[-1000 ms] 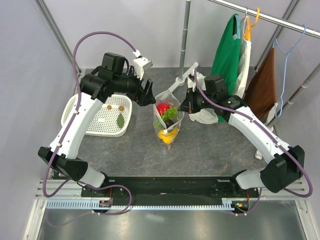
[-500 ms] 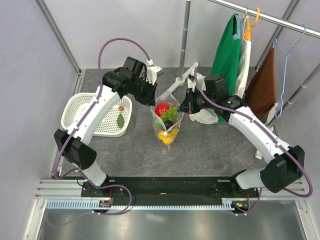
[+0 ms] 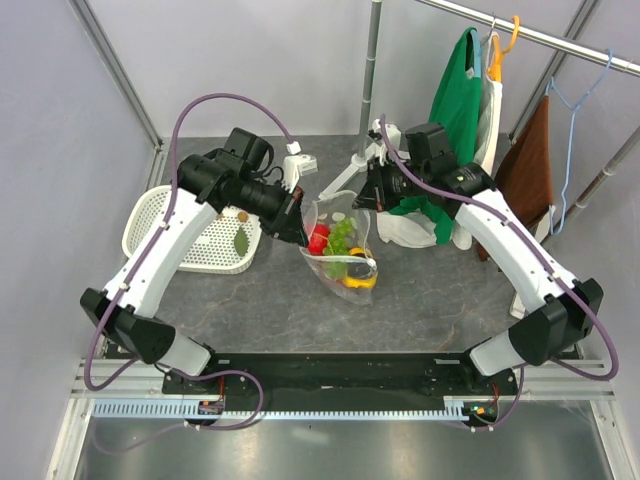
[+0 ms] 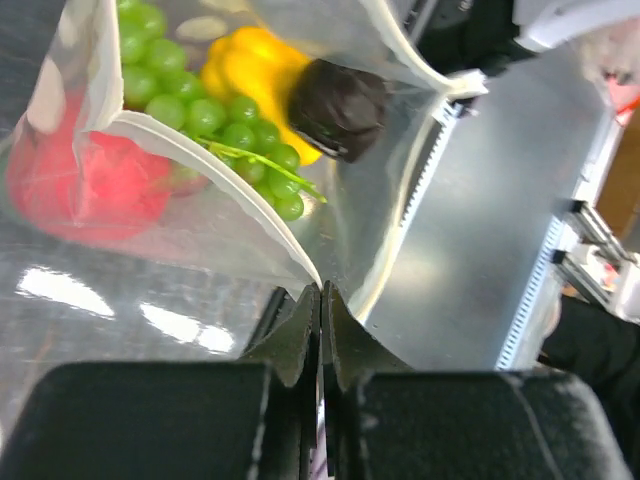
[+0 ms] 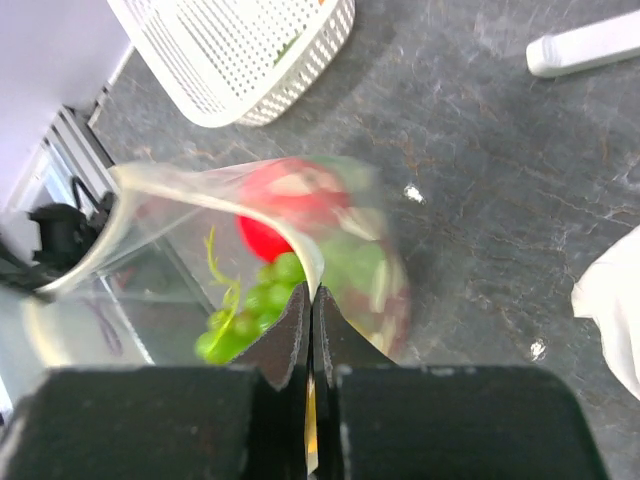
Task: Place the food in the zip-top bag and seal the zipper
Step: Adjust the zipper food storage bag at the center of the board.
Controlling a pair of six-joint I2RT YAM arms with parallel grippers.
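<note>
Grey table (image 3: pixel 430 300): food (image 4: pixel 250 65) sits in the zip-top bag (image 3: pixel 340 250); my left gripper (image 4: pixel 320 292) and right gripper (image 5: pixel 310 292) pinch its rim, presumably tensioning the mouth for sealing.

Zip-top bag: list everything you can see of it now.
The bag is clear, soft plastic with faint white dots and a pale strip along its rim. Its mouth is open, unsealed. The left gripper and right gripper, both shut, pinch opposite ends of the rim. Inside show a red fruit, green grapes, a yellow piece and a dark item. Its bottom hangs above the grey table.
</note>
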